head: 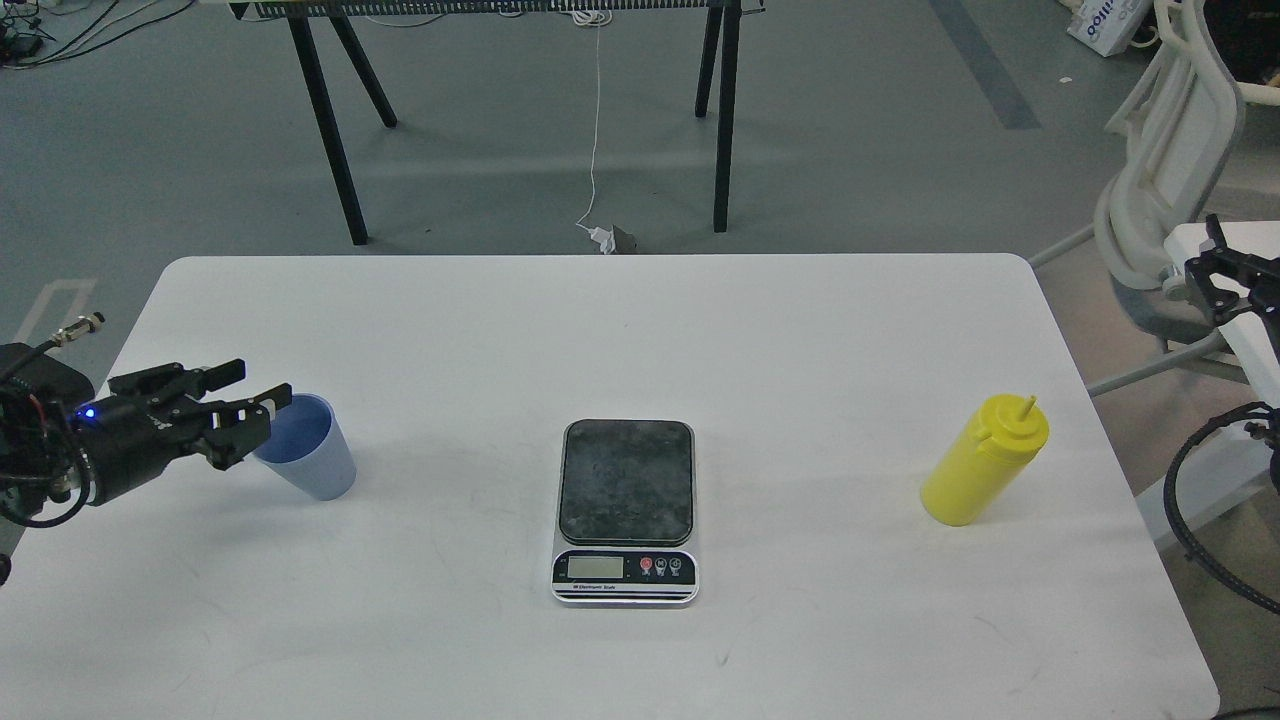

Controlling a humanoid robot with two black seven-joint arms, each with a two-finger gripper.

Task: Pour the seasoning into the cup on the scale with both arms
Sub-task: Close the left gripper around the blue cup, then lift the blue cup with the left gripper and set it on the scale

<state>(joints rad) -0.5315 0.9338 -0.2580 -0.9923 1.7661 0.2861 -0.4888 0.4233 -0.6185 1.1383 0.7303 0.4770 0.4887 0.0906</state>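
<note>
White table [640, 660] | grey-plated scale [625, 510] at centre, plate bare | yellow bottle [982, 460] upright at right, untouched | blue cup [305, 460] at left, left gripper [240, 405] spread at its rim, contact unclear | right gripper [1215, 275] far right off the table, fingers indistinct

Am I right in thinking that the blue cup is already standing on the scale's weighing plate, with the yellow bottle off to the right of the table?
Not quite: in the head view the cup is not on the scale. It stands on the table at the left, by the left claw, and the weighing plate is bare. The yellow bottle is indeed off to the right.
</note>
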